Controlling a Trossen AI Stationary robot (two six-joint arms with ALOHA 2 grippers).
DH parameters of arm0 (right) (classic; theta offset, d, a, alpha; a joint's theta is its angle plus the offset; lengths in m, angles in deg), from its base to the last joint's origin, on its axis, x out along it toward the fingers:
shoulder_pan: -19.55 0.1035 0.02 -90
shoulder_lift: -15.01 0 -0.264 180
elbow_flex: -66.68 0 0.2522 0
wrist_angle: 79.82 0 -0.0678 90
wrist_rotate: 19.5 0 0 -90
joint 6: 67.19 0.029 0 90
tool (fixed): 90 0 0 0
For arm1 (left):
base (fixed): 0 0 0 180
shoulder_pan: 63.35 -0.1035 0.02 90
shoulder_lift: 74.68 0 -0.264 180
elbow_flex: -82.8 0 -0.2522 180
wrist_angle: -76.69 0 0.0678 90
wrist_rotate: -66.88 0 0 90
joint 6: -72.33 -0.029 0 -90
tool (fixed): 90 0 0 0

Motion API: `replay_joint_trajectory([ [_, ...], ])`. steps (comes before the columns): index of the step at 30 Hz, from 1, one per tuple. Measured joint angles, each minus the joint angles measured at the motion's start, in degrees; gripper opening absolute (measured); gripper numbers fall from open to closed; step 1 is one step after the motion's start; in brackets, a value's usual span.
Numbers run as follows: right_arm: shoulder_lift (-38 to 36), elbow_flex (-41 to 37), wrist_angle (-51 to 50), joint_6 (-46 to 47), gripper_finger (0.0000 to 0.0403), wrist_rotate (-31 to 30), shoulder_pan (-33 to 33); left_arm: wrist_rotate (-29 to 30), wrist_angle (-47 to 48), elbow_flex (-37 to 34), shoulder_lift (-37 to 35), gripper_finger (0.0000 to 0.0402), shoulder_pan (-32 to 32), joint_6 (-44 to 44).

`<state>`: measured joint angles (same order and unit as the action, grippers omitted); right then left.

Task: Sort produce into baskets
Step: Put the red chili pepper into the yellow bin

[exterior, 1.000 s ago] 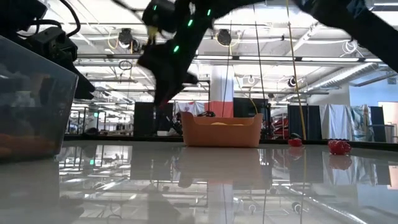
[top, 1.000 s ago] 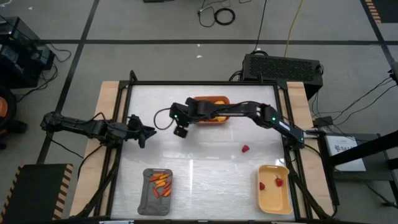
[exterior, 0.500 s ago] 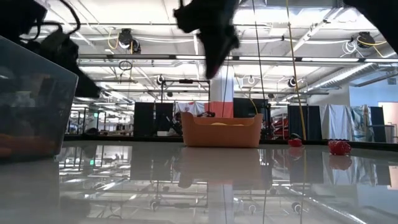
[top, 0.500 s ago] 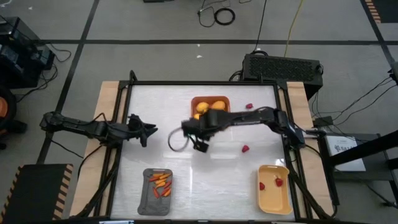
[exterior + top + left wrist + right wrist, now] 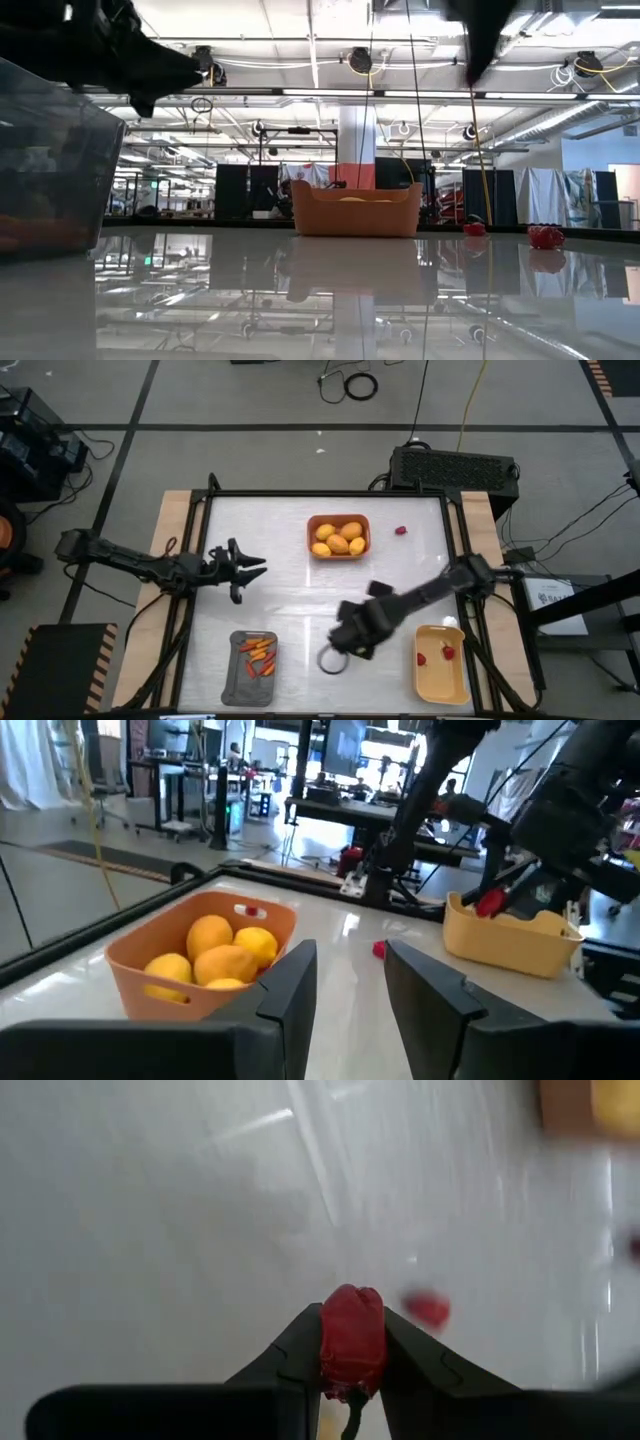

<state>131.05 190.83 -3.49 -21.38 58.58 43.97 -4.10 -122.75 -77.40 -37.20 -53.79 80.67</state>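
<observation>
Right hand (image 5: 352, 1342) pinches a red berry (image 5: 352, 1338), seen by both wrist cameras. Overhead, it hangs just beside the yellow basket (image 5: 440, 680). Left hand (image 5: 345, 985) part-open, empty, orange basket (image 5: 150, 935) ahead.

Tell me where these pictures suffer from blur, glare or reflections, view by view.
Right wrist view: the background is streaked, only the red berry in the right gripper is sharp. Low view: the glossy table mirrors the orange basket and ceiling lights. High view: pale glare patches on the tabletop. Left wrist view: fairly clear.
</observation>
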Motion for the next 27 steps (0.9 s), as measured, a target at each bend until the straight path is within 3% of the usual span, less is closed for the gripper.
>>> replay_joint_trajectory([
  [7, -12.3, -19.1, 1.2, 24.6, 0.007, 8.5, 9.7, -1.2, -9.9, 2.2, 11.8, 0.0127, -3.9, -1.2],
  [14, -21.8, -32.5, 14.7, 47.5, 0.007, 17.6, 19.4, -2.3, -10.1, 5.0, 20.2, 0.0127, -5.7, 2.2],
  [17, -23.3, -34.7, 17.4, 52.9, 0.007, 18.4, 21.8, -2.5, -10.1, 6.0, 22.6, 0.0127, -5.8, 2.3],
  [27, -23.5, -34.8, 12.7, 66.8, 0.0077, 18.3, 26.1, -5.6, -10.0, 7.4, 25.1, 0.0127, -5.8, 1.8],
])
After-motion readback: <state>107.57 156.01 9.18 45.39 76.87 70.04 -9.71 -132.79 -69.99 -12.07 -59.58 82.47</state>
